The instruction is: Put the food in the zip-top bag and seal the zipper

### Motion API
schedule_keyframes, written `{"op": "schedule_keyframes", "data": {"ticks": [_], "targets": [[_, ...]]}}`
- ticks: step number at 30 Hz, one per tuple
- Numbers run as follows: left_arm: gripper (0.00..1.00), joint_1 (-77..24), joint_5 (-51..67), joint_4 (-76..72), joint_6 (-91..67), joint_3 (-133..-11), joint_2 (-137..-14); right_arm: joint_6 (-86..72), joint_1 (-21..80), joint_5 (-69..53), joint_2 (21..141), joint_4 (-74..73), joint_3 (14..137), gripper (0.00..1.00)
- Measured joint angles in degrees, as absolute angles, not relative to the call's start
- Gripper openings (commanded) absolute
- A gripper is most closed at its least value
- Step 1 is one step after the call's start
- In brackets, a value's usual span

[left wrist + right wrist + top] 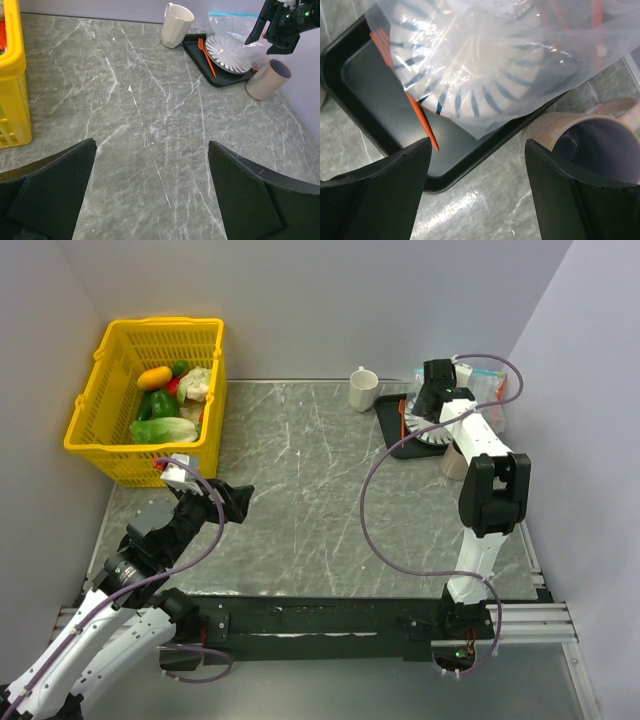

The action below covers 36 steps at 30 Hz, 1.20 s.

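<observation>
Plainly, little is done: the right gripper (pixel 477 144) hangs with jaws wide apart and nothing between them. The zip-top bag (pixel 510 60) lies just ahead of its fingertips, draped over a striped plate (pixel 227 50) on a black tray (pixel 365 85), seemingly with no food inside, though the crumpled plastic makes that hard to tell. The left gripper (pixel 151 144) is likewise spread wide and empty, and the food (pixel 160 425) sits in the yellow basket (pixel 100 370) off to its left. Left to do, as I judge it: fetching the food, loading the bag, and pressing shut the zipper (pixel 232 13), the teal strip at the bag's far edge, beyond the right gripper.
</observation>
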<state>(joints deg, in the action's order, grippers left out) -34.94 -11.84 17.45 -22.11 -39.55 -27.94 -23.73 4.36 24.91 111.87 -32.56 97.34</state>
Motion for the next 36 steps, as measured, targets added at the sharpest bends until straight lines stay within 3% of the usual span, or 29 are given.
{"op": "schedule_keyframes", "data": {"ticks": [16,20,23,24,25,36], "targets": [[0.99,-34.94,-11.86,17.43,-22.11,-39.55,-27.97,-27.42,1.98,23.94,118.74,-31.77,102.72,0.8],[0.99,-34.94,-11.88,17.43,-22.09,-39.55,-27.97,-27.46,1.83,24.12,119.74,-31.73,103.2,0.68],[0.99,-34.94,-11.88,17.43,-22.06,-39.55,-27.99,-27.53,1.74,24.36,120.22,-31.46,103.7,0.29],[0.99,-34.94,-11.88,17.43,-22.02,-39.55,-27.99,-27.42,1.72,24.36,120.25,-31.29,103.7,0.08],[0.99,-34.94,-11.9,17.43,-21.98,-39.55,-27.99,-27.2,1.72,24.27,120.25,-31.09,103.7,0.03],[0.99,-34.94,-11.9,17.43,-21.89,-39.55,-28.01,-26.92,1.67,23.94,117.78,-27.51,98.56,0.0]]}}
